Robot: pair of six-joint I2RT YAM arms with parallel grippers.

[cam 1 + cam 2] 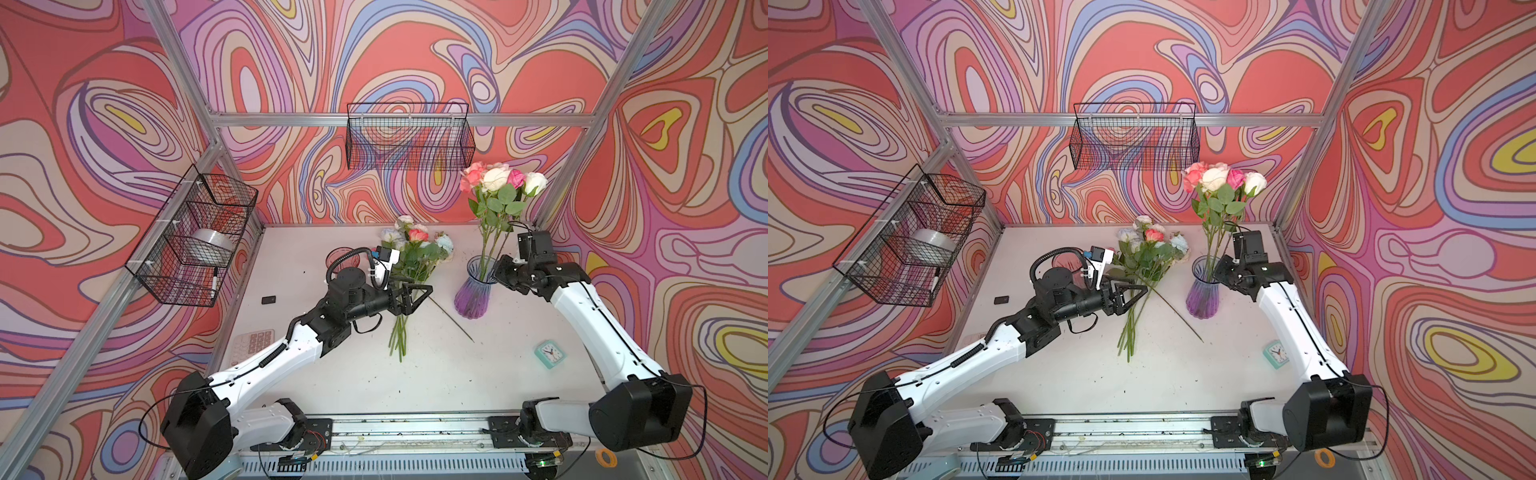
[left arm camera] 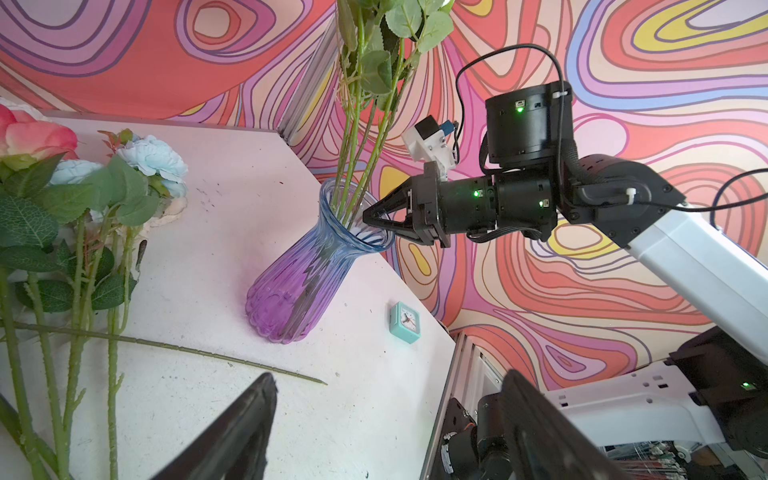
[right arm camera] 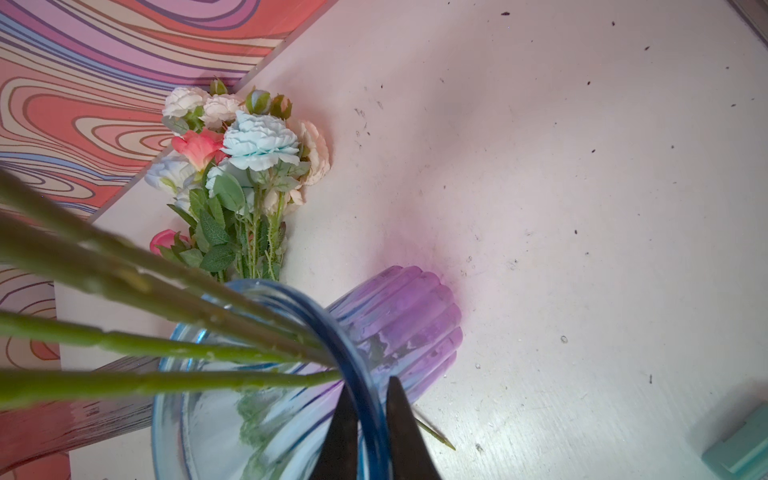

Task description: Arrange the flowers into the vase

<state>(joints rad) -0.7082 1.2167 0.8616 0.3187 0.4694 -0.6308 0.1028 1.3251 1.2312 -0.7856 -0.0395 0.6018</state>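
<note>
Several long-stemmed flowers (image 1: pixel 498 179) with coral, pink and white blooms stand in the ribbed glass vase (image 1: pixel 471 297), blue at its flared mouth and purple at its belly, upright near the far right corner of the white tabletop (image 1: pixel 457 374). The right gripper (image 3: pixel 370 395) pinches the vase rim, one black finger inside the glass and one outside. A second bunch (image 1: pixel 415 249) of pale blue, cream and coral flowers lies flat to the left of the vase, blooms toward the back wall, with a bare stem (image 1: pixel 451 320) lying slantwise across its stems. The left gripper (image 1: pixel 422 297) hangs over the bunch's stems, jaws spread wide and holding nothing. A small square teal alarm clock (image 1: pixel 549 353) lies nearer the front, apart from the vase.
</note>
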